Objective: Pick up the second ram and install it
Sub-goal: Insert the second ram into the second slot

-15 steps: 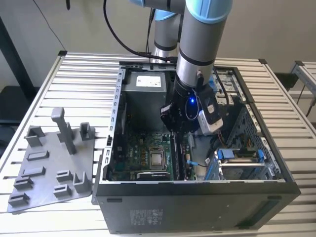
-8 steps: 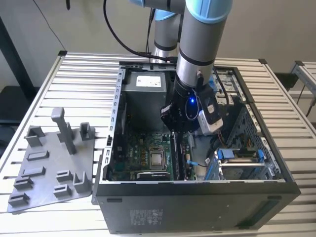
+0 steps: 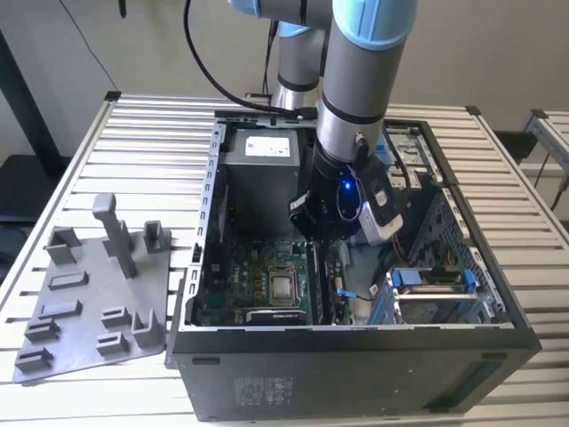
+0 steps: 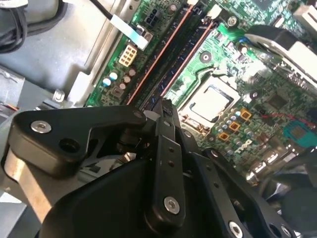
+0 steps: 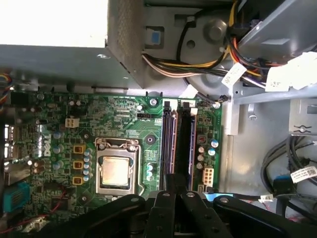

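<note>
Arm reaches down into the open PC case (image 3: 356,347), which sits on a slatted tabletop (image 3: 142,133). Pincer (image 3: 322,233) hangs low over the motherboard (image 3: 258,276), right above the memory slots. In the first wrist view the pincer (image 5: 174,191) has its 2 fingers (image 5: 168,218) drawn close together, tips at the near end of the slots (image 5: 177,144). In the second wrist view the pincer (image 4: 166,106) shows the same: fingers (image 4: 168,163) nearly together, tips over the slot rows (image 4: 173,54).

Cannot tell if the pincer is clenched on anything; a thin dark edge sits between the tips but it can't be made out as the second ram. 2 long dark slots run side by side next to the CPU socket (image 5: 116,171); whether the second ram is seated in 1 of them or sits between the fingers can't be told.

Grey moulded tray (image 3: 89,294) lies on the tabletop at the exterior view's left of the case, well apart from the pincer. Power supply (image 3: 262,169) sits at the far end of the case, cable bundle (image 5: 198,64) running beside it. Blue drive-bay clips (image 3: 427,285) are at the exterior view's right inside the case.
</note>
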Motion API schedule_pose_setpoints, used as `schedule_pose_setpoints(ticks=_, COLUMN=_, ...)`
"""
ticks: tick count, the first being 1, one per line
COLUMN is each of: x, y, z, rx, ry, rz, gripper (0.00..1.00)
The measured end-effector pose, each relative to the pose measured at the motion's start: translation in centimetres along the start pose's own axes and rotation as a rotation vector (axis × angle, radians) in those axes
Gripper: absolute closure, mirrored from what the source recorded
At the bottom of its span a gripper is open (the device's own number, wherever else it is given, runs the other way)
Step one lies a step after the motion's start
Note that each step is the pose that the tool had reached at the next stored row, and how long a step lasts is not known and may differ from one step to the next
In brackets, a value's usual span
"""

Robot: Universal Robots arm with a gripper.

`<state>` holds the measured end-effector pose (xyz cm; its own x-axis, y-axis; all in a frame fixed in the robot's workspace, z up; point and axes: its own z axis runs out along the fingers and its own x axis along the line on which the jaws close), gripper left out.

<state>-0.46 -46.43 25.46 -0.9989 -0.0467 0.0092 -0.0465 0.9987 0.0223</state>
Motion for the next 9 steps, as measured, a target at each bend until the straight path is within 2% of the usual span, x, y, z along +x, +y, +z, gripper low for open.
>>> schedule_pose_setpoints(ticks=3, x=0.01, y=-0.01, z=0.26, rx=-0.0062, ry=0.0002, rz=-0.051, gripper=0.89)
schedule_pose_setpoints(ticks=9, x=0.0, y=-0.01, z=0.34, rx=-0.0056, ry=0.0003, rz=-0.056, gripper=0.89)
